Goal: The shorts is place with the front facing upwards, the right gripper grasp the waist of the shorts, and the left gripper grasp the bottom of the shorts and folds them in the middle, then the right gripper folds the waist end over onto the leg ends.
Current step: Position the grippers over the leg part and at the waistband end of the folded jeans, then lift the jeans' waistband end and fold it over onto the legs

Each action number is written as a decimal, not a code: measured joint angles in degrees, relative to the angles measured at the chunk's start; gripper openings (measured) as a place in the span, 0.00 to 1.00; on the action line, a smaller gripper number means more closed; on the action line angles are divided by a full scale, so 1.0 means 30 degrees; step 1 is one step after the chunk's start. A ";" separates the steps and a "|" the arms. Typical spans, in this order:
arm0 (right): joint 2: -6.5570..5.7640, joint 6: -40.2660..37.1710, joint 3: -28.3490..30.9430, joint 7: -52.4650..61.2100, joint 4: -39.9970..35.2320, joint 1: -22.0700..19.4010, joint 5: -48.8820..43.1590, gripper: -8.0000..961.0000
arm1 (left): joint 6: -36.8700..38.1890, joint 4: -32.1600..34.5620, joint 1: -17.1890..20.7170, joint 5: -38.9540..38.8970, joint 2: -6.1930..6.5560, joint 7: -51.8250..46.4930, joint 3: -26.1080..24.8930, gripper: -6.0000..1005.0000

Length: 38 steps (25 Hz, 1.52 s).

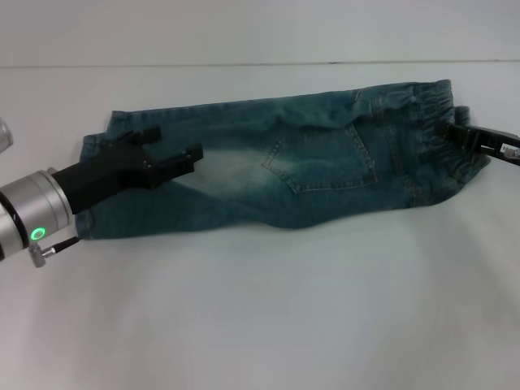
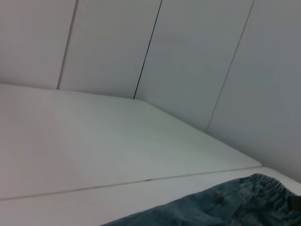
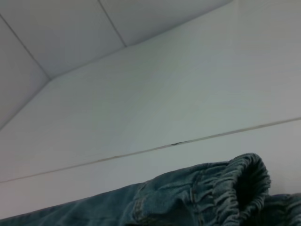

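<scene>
- The shorts (image 1: pixel 301 166) are laid on a white table (image 1: pixel 260 325), already doubled lengthwise into a long band; the long axis runs across the head view, rising slightly towards the robot's right.
- The waist (image 1: pixel 431 138) is turned to the right and the leg ends (image 1: pixel 101 150) to the left; a patch pocket (image 1: pixel 325 162) faces upward beside a pale faded area.
- The whole garment and both arms are shown only in the head view.
- In the left wrist view only a corner of the shorts (image 2: pixel 225 202) is seen along the frame edge; the rest is table and a panelled wall (image 2: pixel 188 47).
- In the right wrist view the puckered band (image 3: pixel 235 183) is seen close up, curled over into a raised lip that is not apparent from above.
- The left gripper (image 1: pixel 175 150) is held over the leg-end half with its fingers spread wide and nothing between them; contact with the cloth cannot be judged.
- The right gripper (image 1: pixel 457 132) is set at the waist edge and is partly cut off by the frame; its fingers are still half open and closing around the band, though this is hard to make out.
</scene>
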 joint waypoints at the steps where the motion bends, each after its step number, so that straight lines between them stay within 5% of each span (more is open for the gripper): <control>1: -0.0023 -0.0196 0.0011 0.0001 -0.0001 -0.0009 0.0001 0.46 | 0.0038 -0.0125 -0.0006 -0.0200 -0.0001 0.0142 0.0109 0.92; 4: -0.0057 -0.0703 0.0041 0.0020 -0.0038 -0.0032 0.0016 0.39 | 0.0099 -0.0590 -0.0031 -0.0880 -0.0001 0.1102 0.0385 0.91; 7: -0.0070 -0.1419 0.0279 0.0131 -0.0141 -0.0162 0.0024 0.18 | 0.0099 -0.0917 -0.0037 -0.1401 0.0004 0.1624 0.0413 0.91; 12: -0.0098 -0.2295 0.0922 0.0192 -0.0178 -0.0418 0.0024 0.09 | 0.0118 -0.1371 -0.0045 -0.2045 0.0017 0.1968 0.0419 0.91; 23: -0.0058 -0.5328 0.2104 0.1254 -0.1747 -0.1857 0.0017 0.09 | 0.0091 -0.4253 -0.1100 -0.3812 0.0006 0.4944 0.0418 0.91; 28: 0.0117 -0.7739 0.2938 0.2527 -0.3326 -0.2837 0.0022 0.09 | -0.0066 -0.7528 -0.2143 -0.5694 0.0005 0.9651 0.0170 0.91; 32: 0.0122 -0.9527 0.3741 0.3397 -0.3712 -0.3185 0.0032 0.09 | 0.0208 -1.1252 -0.2947 -0.8178 0.0008 1.5746 -0.2392 0.91; 35: 0.0061 -1.0553 0.4105 0.3940 -0.3746 -0.3284 0.0023 0.09 | 0.0505 -1.3831 -0.3391 -0.8765 0.0006 2.1031 -0.5171 0.80; 38: -0.0062 -1.1375 0.4188 0.4631 -0.3825 -0.3331 -0.0047 0.09 | 0.0484 -1.5233 -0.3794 -0.8719 0.0002 2.4072 -0.5955 0.68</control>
